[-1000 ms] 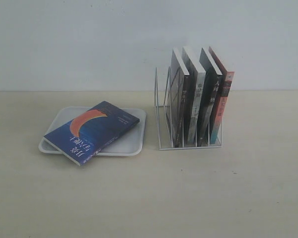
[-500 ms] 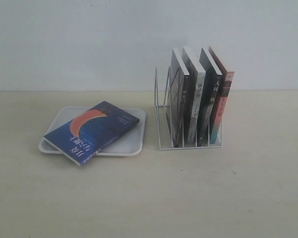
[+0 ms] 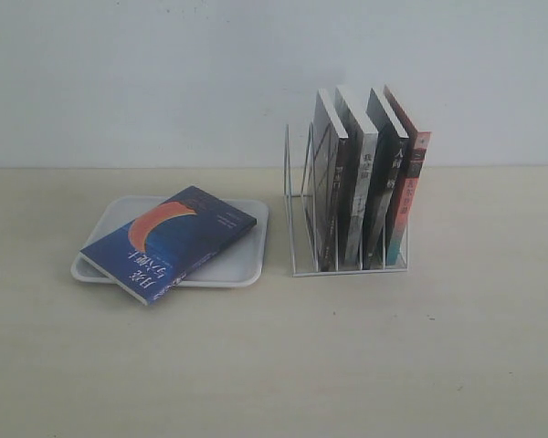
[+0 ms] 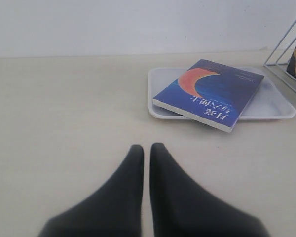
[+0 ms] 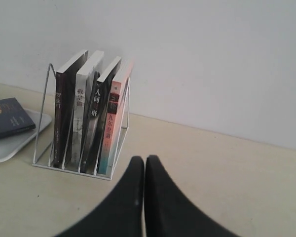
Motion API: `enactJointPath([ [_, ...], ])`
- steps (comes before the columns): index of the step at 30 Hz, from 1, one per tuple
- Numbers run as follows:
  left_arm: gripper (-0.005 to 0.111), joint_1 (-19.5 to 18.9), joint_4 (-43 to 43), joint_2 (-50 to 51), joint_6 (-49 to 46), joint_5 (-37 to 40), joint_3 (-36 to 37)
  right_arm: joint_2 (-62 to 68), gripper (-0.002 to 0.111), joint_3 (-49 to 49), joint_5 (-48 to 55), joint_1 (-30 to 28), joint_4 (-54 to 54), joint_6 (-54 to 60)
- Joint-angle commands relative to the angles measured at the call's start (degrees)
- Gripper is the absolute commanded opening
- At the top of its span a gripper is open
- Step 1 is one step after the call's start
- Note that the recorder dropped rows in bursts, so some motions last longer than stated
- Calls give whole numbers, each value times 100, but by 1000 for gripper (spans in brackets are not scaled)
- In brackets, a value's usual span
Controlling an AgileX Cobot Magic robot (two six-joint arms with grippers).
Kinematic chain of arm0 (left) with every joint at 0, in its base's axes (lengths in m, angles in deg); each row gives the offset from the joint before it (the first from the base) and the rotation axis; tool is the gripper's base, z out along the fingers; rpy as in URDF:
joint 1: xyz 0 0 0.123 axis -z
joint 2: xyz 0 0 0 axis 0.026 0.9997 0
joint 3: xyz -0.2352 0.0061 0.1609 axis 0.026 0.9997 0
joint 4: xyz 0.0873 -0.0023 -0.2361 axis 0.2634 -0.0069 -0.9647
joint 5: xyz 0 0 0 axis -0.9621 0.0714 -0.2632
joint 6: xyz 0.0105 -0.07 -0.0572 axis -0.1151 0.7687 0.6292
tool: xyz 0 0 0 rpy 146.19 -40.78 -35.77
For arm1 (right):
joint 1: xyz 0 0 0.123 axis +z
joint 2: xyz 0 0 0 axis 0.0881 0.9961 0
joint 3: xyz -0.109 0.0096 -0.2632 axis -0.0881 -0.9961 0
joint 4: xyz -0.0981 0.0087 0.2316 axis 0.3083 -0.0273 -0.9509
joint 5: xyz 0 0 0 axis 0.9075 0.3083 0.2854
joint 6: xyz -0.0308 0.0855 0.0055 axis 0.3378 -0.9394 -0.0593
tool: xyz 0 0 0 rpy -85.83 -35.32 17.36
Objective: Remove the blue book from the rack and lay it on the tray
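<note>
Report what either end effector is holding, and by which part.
Nothing is held. The left end effector and right end effector are shut and empty; the blue book lies on the tray, untouched.

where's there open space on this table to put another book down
Widest bare table lies in front of the tray and rack, and right of the rack. The rack's left end is empty. Crowded: the blue book covers most of the tray, one corner past its front rim; the tray-rack gap is narrow.

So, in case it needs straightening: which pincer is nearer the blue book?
Left. The left pincer faces the blue book directly; the right pincer sees it beyond the rack.
</note>
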Motion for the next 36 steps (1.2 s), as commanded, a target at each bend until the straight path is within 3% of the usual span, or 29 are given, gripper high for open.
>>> enactJointPath([
  [1, 4, -19, 5, -27, -18, -81, 18, -629, 0, -641, -224, -19, -125, -75],
  [15, 4, -19, 5, -27, -18, -81, 18, -1187, 0, -1839, -237, -19, -220, -360],
  [25, 4, -19, 5, -28, -18, -96, 18, -1376, 0, -1839, 155, -866, -248, -373],
  [36, 4, -19, 5, -28, -18, -96, 18, -1376, 0, -1839, 179, -841, -248, -162],
])
